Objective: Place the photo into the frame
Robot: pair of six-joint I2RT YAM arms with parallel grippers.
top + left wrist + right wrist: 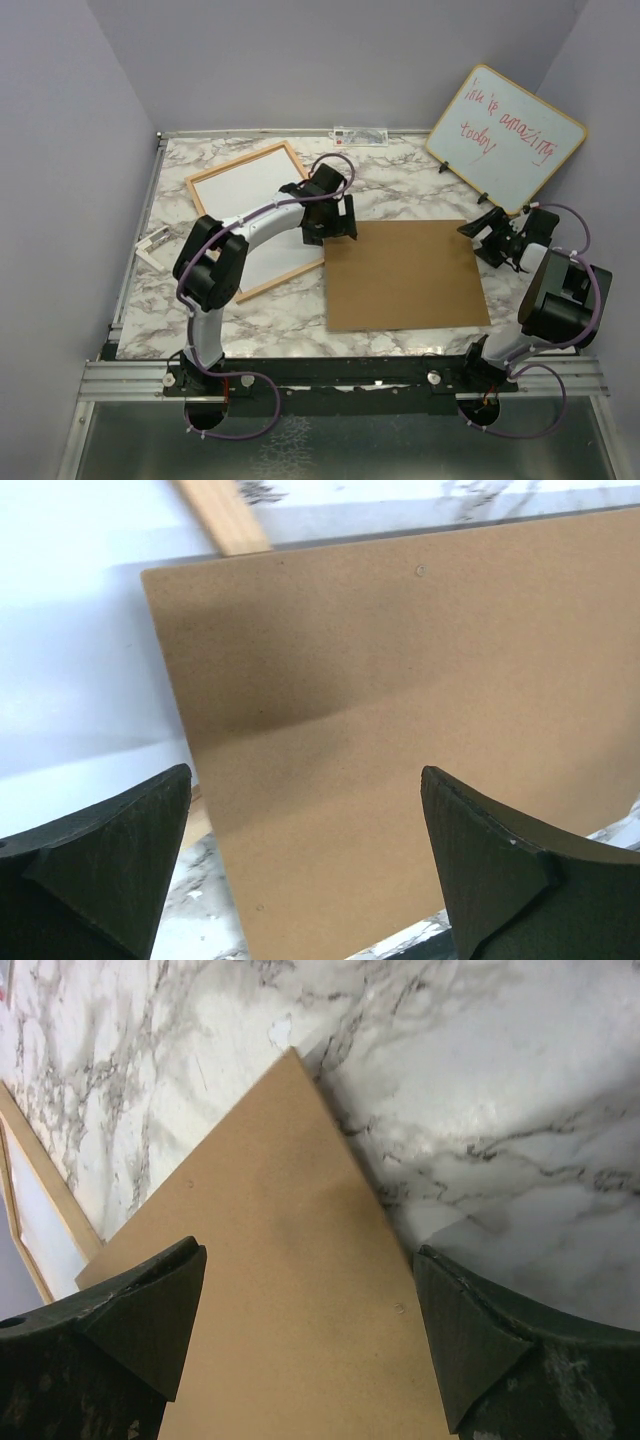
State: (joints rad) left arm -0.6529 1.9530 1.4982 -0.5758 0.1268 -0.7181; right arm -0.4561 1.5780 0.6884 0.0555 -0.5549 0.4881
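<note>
Under left arm [255,222], frame [235,185] partly hidden, brown board [405,275] overlapping corner.

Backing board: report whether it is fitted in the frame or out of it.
Out. The backing board lies flat on the table beside the frame, only its left edge overlapping the frame's corner.

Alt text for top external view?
A brown rectangular backing board lies at centre, the open left end effector over its far left corner, the open right end effector by its far right corner. A light wooden frame lies left; a red-lettered whiteboard stands behind.
</note>
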